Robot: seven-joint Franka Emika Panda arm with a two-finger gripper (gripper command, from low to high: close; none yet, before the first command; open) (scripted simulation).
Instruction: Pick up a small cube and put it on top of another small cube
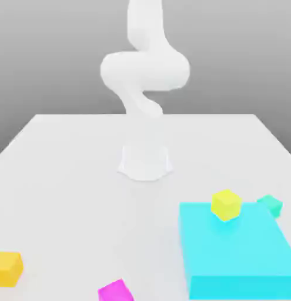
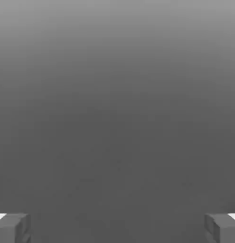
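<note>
The hand point(image 2: 117, 228) is gaping wide and gripping nothing, leaving room for a cube, while the yellow cube point(image 1: 226, 205) is resting on the cyan block point(image 1: 238, 244), which is holding it above the bench point(image 1: 71, 194).

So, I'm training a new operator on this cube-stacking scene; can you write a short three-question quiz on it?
1. Multiple choice: which cube rests on the large cyan block?
a) the orange cube
b) the yellow cube
c) the magenta cube

2. True or false: the gripper is holding a cube between its jaws.

3. Fill in the blank: the small cube partly hidden behind the cyan block, toward the exterior view's right, is ____ in color.

Key: 1. b; 2. false; 3. green
</note>
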